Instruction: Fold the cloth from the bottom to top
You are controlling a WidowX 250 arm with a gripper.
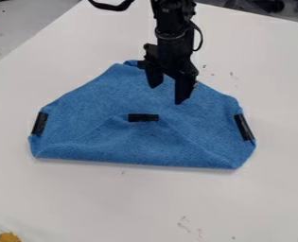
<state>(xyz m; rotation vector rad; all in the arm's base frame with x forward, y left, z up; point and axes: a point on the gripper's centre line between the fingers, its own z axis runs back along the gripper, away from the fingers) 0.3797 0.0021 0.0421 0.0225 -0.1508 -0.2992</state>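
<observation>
My gripper [167,94] hangs over the upper middle of the blue cloth [138,146], its two fingers apart with nothing between them. The cloth lies on the white table with its lower part folded up over itself, giving a nearly straight bottom edge. On the folded part, near the cloth's middle, is a black strip [143,117], just below and left of the fingertips. Other black strips mark the left corner [39,124] and the right corner [244,127]. The cloth's top edge is partly hidden behind the gripper.
The white table [144,203] extends around the cloth on all sides, with small dark marks on its surface. At the bottom left corner of the view are an orange-yellow item [9,237] and a dark one beside it. Dark objects stand beyond the table's far edge.
</observation>
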